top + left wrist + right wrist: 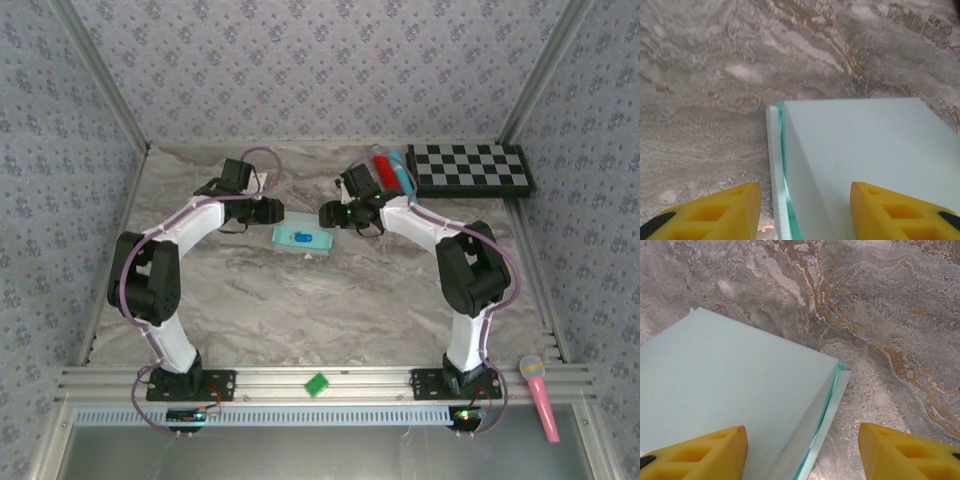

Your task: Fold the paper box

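The paper box (303, 238) is a small pale aqua rectangular box lying flat on the marble table, between the two arms. My left gripper (274, 213) hangs at its left end and my right gripper (328, 215) at its right end. In the left wrist view the box (865, 150) has a thin flap standing along its left side. The left gripper (805, 212) is open, its yellow fingers (715, 212) straddling that edge. Seen from the right wrist, the box (730, 385) has a similar flap on its right side. The right gripper (802, 452) is open astride it.
A black-and-white checkerboard (470, 168) lies at the back right, with red and blue items (386, 170) beside it. A pink microphone (540, 395) and a small green piece (317, 384) rest on the front rail. Patterned walls close in the table.
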